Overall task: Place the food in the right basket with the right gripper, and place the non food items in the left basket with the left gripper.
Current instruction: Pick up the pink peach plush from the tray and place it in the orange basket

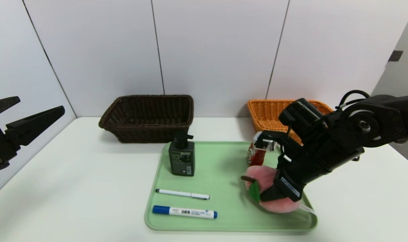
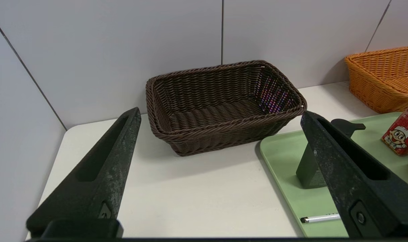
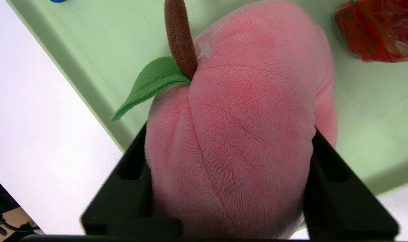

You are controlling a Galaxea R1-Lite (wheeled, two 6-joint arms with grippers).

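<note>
Head view: left of the green tray [image 1: 224,222] my left hand [image 1: 20,116] hangs wide apart above the desk [image 1: 89,195]; on the tray's right end my right hand [image 1: 274,195] clasps the plush peach [image 1: 266,179]

A white table [image 1: 89,188] stands against a pale grey panelled wall [image 1: 217,47] with thin dark seams.

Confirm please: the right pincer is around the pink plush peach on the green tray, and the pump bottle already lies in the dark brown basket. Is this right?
Not quite. The pump bottle stands on the green tray, and the dark brown basket holds nothing, as the left wrist view shows. The right pincer is indeed around the pink plush peach.
</note>
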